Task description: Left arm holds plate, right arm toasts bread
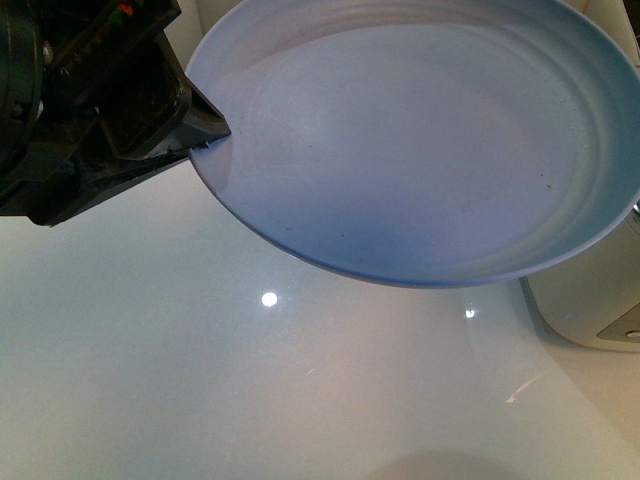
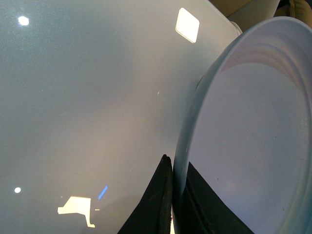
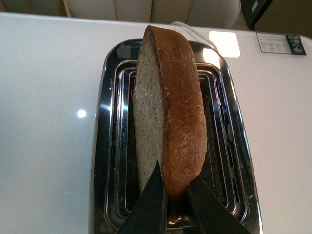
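Bread stands on edge in the slot of a chrome-topped toaster, with most of the slice above the rim. The jaws of my right arm are clenched on its near end, one finger on each face. My left arm has its jaws pinched tight on the rim of the pale blue-grey plate. I hold the plate tilted in the air above the glossy white counter, a few dark specks on its face.
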